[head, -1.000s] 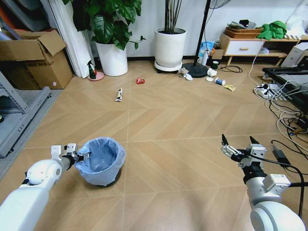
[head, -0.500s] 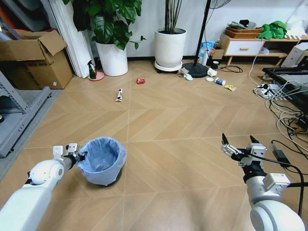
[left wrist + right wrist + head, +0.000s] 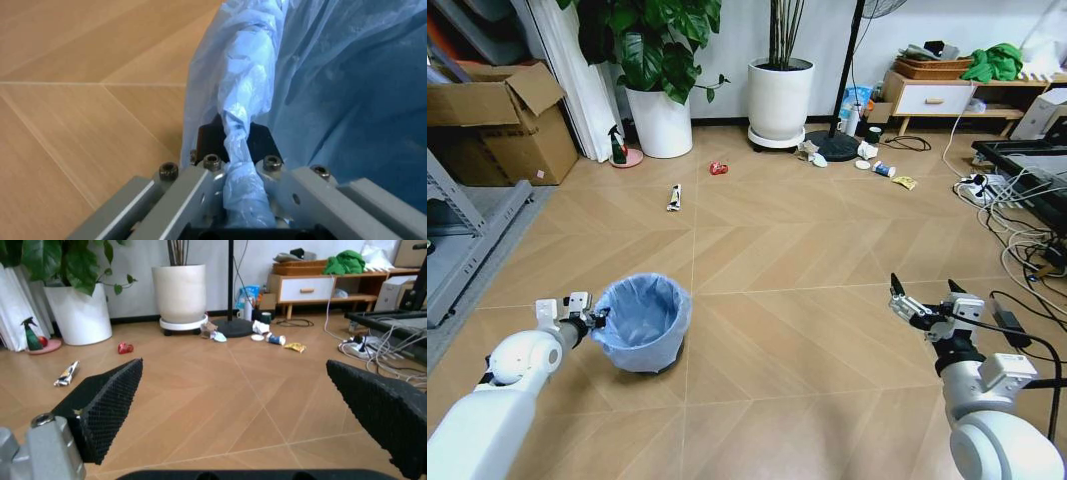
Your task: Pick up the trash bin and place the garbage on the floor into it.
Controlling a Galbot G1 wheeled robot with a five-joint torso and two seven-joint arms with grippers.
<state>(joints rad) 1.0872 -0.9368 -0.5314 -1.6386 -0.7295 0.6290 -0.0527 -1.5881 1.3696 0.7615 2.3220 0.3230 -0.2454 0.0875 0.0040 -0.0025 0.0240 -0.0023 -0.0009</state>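
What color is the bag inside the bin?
Light blue. The bag shows best in the left wrist view, crinkled over the bin's rim.

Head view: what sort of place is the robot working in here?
Probably a living-room mock-up inside a lab or office. Large potted plants stand against the wall beside a low white-drawer side table, while cardboard boxes, metal shelving and loose cables suggest a workspace.

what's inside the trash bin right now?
Head view shows just the crinkly blue liner inside the trash bin, no litter visible. Its very bottom is hidden by the near wall. Left tool clamps the rim; right tool hangs open.
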